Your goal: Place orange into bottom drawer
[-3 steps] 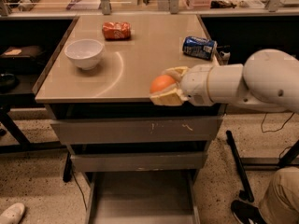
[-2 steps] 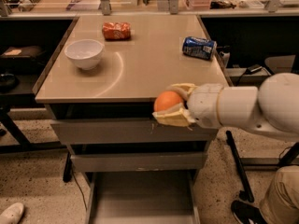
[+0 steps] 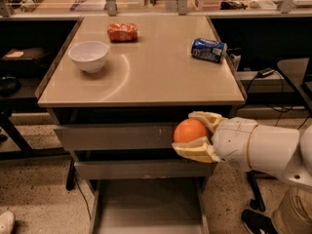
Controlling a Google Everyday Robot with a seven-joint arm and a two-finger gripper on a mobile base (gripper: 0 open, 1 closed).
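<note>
One orange (image 3: 190,129) is in my gripper (image 3: 185,132), pinched between the two cream-coloured fingers (image 3: 208,119). One finger lies over its top and one under it. The jaws are spread only as wide as the fruit and pressed against it.

The orange is small and round, with a smooth skin of even, bright colour and a soft paler sheen on its upper left. It is clearly smaller than the white bowl (image 3: 88,56). The lower finger hides its underside.

I am holding it in the air in front of the cabinet, below the edge of the table (image 3: 161,79). In my view it sits level with the right end of the scratched top drawer front (image 3: 117,136) and above the middle drawer front (image 3: 131,170).

The bottom drawer (image 3: 146,206) stands pulled out beneath, with a flat grey floor between thin side rails. The orange hangs well above that floor, toward the right rail as I see it.

My white arm (image 3: 265,147) comes in from the right. On the tabletop the bowl stands at the left, a red-orange can lies at the back, and a blue can (image 3: 208,49) lies on its side near the right edge.
</note>
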